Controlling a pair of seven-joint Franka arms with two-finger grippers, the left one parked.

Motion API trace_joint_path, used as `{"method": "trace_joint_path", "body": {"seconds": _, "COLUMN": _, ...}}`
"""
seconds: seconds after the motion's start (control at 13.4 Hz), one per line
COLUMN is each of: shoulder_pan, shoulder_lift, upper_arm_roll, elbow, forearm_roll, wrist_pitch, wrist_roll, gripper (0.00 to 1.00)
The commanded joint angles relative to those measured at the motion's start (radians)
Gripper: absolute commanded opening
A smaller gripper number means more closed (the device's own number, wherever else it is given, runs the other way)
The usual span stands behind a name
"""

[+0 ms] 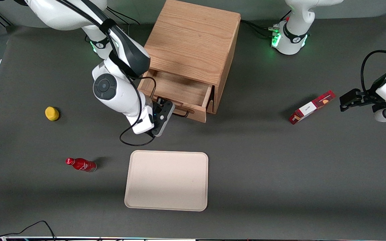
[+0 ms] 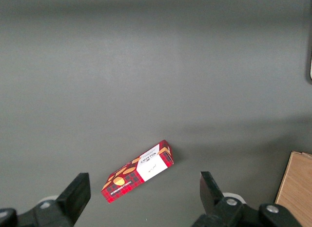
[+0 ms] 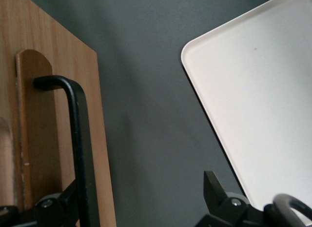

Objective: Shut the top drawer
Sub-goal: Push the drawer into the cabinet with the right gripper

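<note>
End effector (image 1: 159, 106) open wide at the black wire handle (image 3: 78, 139) of the oak drawer (image 1: 179, 93), which is pulled out. Matte grey surface (image 1: 263, 167) carries a smooth, round-cornered beige tray (image 1: 167, 180).

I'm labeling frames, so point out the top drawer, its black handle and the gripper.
top drawer (image 1: 179, 89): front view, bare inner floor.
black handle (image 3: 78, 119): right wrist view, its straight bar.
gripper (image 1: 165, 107): front view, at the drawer's front, between the fingers.
</note>
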Motion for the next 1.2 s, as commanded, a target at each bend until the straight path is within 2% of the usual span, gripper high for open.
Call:
{"method": "trace_joint_path", "body": {"seconds": 0.0, "shoulder_pan": 0.001, "shoulder_lift": -0.065, "upper_arm_roll": 0.013, "elbow": -0.120, "forearm_roll": -0.001, "wrist_pitch": 0.017, "wrist_roll": 0.007, "gripper": 1.00}}
{"method": "trace_joint_path", "body": {"seconds": 0.75, "shoulder_pan": 0.001, "shoulder_lift": -0.137, "upper_arm_roll": 0.105, "elbow": -0.195, "forearm_roll": 0.003, "wrist_pitch": -0.004, "wrist_roll": 0.074, "gripper": 1.00}}
{"method": "trace_joint_path", "body": {"seconds": 1.12, "shoulder_pan": 0.000, "shoulder_lift": -0.163, "upper_arm_roll": 0.121, "elbow": -0.200, "forearm_roll": 0.006, "wrist_pitch": -0.044, "wrist_roll": 0.091, "gripper": 1.00}}
